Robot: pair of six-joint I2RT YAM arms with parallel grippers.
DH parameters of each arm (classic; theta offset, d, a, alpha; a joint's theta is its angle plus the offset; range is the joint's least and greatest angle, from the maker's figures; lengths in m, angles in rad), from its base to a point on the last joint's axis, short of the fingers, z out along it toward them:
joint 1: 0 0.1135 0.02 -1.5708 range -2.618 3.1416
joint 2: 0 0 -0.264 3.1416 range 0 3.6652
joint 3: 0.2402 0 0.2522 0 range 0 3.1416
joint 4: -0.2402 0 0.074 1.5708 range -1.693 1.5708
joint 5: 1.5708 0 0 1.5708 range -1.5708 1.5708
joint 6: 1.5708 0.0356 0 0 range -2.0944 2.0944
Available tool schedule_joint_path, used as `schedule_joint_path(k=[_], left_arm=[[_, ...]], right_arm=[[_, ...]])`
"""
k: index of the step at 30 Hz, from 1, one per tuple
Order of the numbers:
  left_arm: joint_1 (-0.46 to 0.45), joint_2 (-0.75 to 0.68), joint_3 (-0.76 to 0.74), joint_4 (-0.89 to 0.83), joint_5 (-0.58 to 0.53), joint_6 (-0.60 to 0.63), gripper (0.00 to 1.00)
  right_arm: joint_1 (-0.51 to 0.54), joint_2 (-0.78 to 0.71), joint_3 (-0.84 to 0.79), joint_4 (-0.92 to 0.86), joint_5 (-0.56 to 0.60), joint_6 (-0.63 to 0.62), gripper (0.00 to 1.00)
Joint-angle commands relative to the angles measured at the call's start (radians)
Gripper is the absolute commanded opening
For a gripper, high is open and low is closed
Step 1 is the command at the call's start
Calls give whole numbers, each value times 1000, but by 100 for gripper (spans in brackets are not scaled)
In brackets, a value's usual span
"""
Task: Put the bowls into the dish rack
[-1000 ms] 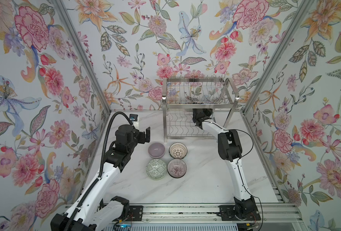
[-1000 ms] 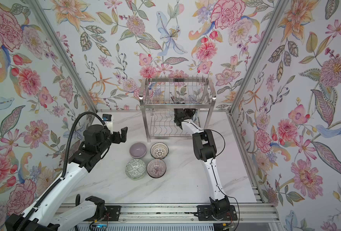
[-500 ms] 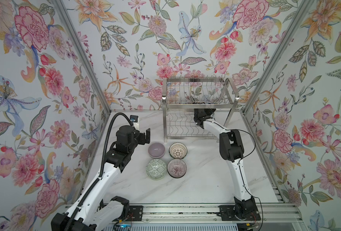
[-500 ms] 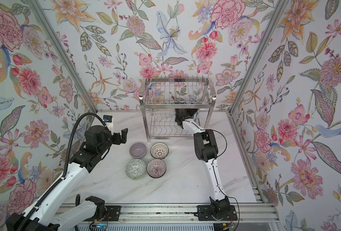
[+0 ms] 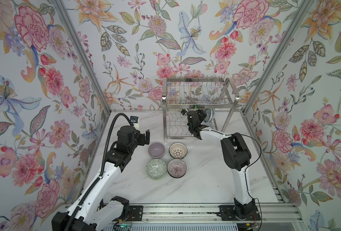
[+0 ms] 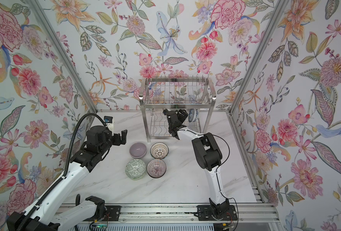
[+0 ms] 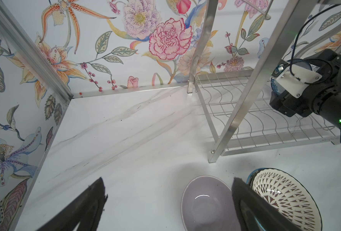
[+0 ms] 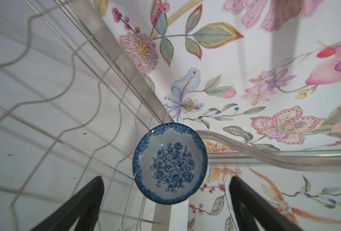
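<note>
Figure: one bowl racked, four waiting (judgements are marked as such).

Dish rack: two-tier shiny steel wire dish rack (image 5: 164,122), standing at the back of the white marble-patterned surface (image 5: 201,180).

Racked bowl: round ceramic bowl with blue floral print (image 8: 169,167), propped on its edge among the wavy wires of the lower tier. It sits at the right-hand end in both top views, mouth turned toward the right wrist camera.

Right pincer: the right pincer (image 8: 166,179) reaches under the upper tier with its jaws spread wide. It is empty, and the blue bowl lies beyond the fingertips, apart from them.

Left pincer: the left pincer (image 7: 168,181) is likewise spread and empty. It hovers just beside the plain lilac bowl (image 5: 156,150).

Waiting bowls: the lilac bowl, the white lattice-patterned bowl (image 5: 178,150), the grey-green geometric bowl (image 5: 156,168) and the purple-lined bowl (image 5: 176,168). They stand upright in a tight square in front of the rack.

Step in hand: placing of the blue bowl looks complete. The left arm appears poised for the lilac one.

Next move: the right pincer should back straight out from under the tier without nudging the propped bowl. The left pincer should straddle the lilac rim, keeping clear of the lattice bowl beside it.
</note>
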State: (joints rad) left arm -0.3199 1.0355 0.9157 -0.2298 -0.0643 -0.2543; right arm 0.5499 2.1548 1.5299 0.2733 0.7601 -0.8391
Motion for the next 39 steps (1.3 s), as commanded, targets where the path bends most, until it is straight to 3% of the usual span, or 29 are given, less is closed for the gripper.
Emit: schedule_joint_path(k=[1, 8, 13, 19, 23, 26, 32, 39], left_arm=[[10, -14, 6, -13, -33, -5, 99], [9, 6, 4, -2, -41, -1, 99], [8, 14, -24, 22, -22, -29, 99], [-20, 27, -41, 47, -50, -21, 99], [-25, 52, -61, 57, -67, -29, 99], [-36, 54, -65, 58, -74, -46, 99], [-46, 39, -92, 61, -89, -58, 99], [-47, 30, -171, 61, -69, -77, 100]], right_arm=[[21, -109, -79, 147, -4, -28, 99], [74, -310, -312, 201, 3, -39, 99], [164, -513, -471, 153, -20, 71, 99], [197, -763, -523, -137, -92, 339, 99], [175, -929, -539, -336, -188, 652, 99], [132, -1019, -540, -441, -265, 817, 99], [0, -1067, -449, -620, -383, 974, 99], [-15, -1076, -426, -718, -351, 1035, 99]])
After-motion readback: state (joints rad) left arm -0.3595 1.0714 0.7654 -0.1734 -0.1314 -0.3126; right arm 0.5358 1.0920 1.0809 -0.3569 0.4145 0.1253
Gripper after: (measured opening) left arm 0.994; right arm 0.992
